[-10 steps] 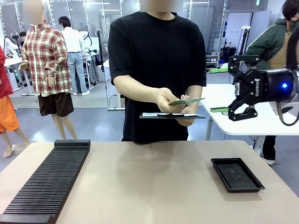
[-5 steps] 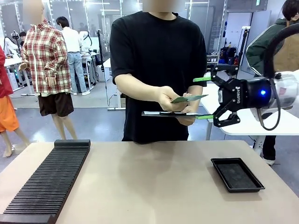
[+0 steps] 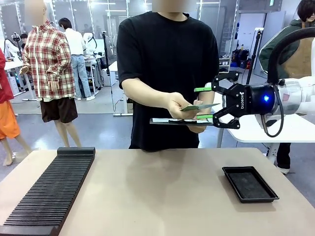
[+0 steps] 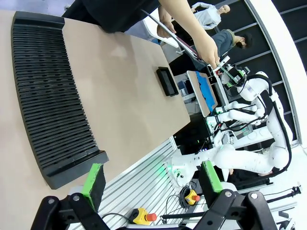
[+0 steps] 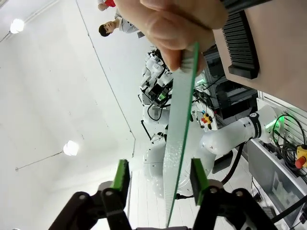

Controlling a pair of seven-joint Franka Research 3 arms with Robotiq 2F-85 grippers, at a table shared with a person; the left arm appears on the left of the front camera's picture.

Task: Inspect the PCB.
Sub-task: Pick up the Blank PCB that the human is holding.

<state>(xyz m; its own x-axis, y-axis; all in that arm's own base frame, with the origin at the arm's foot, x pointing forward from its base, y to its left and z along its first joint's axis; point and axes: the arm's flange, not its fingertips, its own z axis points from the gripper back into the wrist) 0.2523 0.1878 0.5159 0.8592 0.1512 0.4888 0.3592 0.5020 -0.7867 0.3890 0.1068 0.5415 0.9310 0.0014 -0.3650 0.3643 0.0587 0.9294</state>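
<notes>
The person across the table holds the thin green PCB [image 3: 195, 106] out flat in one hand, above a clipboard [image 3: 172, 121] held in the other. My right gripper [image 3: 203, 103] is open, one green pad above and one below the board's free end. In the right wrist view the PCB [image 5: 180, 124] runs edge-on between the fingers [image 5: 120, 179], closer to one pad, and the person's fingers [image 5: 177, 24] pinch its far end. My left gripper [image 4: 152, 179] hangs open and holds nothing, high over the table's near side.
A long black slotted rack [image 3: 49, 191] lies on the table's left part. A shallow black tray [image 3: 250, 183] sits at the right. The tan table [image 3: 157, 196] is bare between them. Another white table stands behind my right arm.
My right gripper has travelled left from beside the person until its open jaws straddle the PCB's end. The person's hands have stayed almost still.
</notes>
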